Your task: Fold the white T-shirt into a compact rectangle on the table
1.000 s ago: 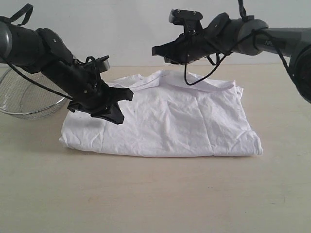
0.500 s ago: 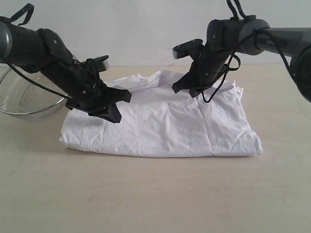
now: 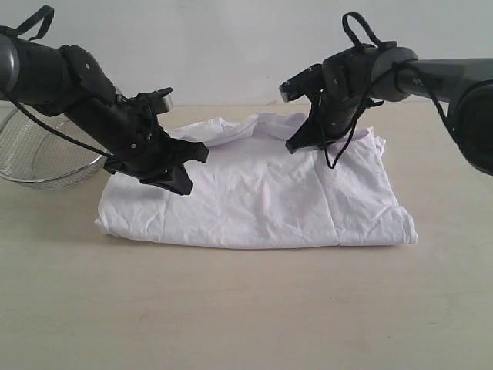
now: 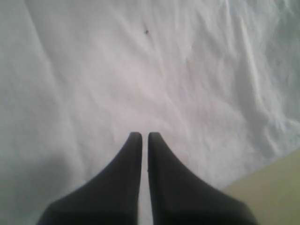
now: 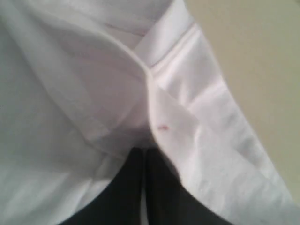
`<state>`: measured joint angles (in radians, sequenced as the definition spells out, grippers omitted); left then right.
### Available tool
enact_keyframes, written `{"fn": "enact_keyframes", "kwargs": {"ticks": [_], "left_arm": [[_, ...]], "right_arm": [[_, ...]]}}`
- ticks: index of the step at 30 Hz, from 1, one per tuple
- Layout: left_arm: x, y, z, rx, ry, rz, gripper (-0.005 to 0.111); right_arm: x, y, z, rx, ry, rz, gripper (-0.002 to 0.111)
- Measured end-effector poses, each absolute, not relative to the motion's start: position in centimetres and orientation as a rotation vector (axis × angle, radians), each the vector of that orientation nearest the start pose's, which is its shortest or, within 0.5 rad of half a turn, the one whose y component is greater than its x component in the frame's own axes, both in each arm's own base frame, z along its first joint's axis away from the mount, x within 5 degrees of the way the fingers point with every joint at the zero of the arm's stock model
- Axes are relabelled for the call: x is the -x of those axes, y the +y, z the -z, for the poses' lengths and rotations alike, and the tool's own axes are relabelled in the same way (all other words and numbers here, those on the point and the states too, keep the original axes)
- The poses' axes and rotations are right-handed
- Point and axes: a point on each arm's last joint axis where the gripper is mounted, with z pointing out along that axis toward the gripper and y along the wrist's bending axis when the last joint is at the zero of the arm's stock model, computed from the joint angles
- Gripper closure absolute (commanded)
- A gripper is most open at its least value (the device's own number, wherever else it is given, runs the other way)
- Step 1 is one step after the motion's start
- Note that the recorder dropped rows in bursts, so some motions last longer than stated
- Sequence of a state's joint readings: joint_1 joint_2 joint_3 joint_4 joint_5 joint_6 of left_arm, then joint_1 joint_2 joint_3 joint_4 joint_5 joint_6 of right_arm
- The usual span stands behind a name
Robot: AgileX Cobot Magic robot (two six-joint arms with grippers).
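The white T-shirt (image 3: pixel 262 189) lies folded in a wrinkled, roughly rectangular stack on the table (image 3: pixel 246 308). My left gripper (image 3: pixel 182 185) is shut, its tips down at the shirt's left part with nothing between them. In the left wrist view the two fingers (image 4: pixel 131 159) lie together over plain white cloth (image 4: pixel 164 70). My right gripper (image 3: pixel 296 145) is shut too, pointing down at the shirt's far edge near the collar. In the right wrist view its tips (image 5: pixel 144 151) press into a hemmed fold (image 5: pixel 164 108), and cloth drapes over one finger. No cloth shows between the jaws.
A silver wire-mesh bowl (image 3: pixel 38 150) stands at the far left behind the left arm. Bare tabletop (image 5: pixel 253 56) runs beyond the shirt's far edge, and more of it (image 4: pixel 276 187) shows beside the shirt's near edge. A loose black cable (image 3: pixel 339 150) hangs from the right wrist.
The right gripper has swung from level above the collar to pointing down, and has dropped onto the shirt's far edge, shifting slightly right. The left gripper has barely moved.
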<state>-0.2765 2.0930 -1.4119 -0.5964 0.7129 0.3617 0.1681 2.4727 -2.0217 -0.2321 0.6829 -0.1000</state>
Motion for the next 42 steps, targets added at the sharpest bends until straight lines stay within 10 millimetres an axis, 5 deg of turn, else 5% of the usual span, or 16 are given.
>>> {"fn": "enact_keyframes", "kwargs": {"ticks": [5, 16, 29, 38, 42], "left_arm": [[-39.9, -14.8, -14.7, -0.327, 2.784, 0.618, 0.102], [-39.9, -14.8, -14.7, -0.327, 2.784, 0.618, 0.102], [-39.9, -14.8, -14.7, -0.324, 2.778, 0.614, 0.102], [-40.0, -14.8, -14.7, -0.331, 2.768, 0.608, 0.102], [-40.0, -14.7, -14.7, -0.333, 2.766, 0.606, 0.102]], "right_arm": [[-53.7, 7.2, -12.7, 0.454, 2.480, 0.304, 0.108], [-56.0, 7.0, -19.9, 0.304, 2.273, 0.310, 0.108], [-53.3, 5.1, -17.7, 0.341, 2.686, 0.364, 0.108], [-53.0, 5.1, -17.0, 0.367, 2.734, 0.358, 0.108], [-53.7, 5.3, -14.8, 0.363, 2.722, 0.346, 0.108]]}}
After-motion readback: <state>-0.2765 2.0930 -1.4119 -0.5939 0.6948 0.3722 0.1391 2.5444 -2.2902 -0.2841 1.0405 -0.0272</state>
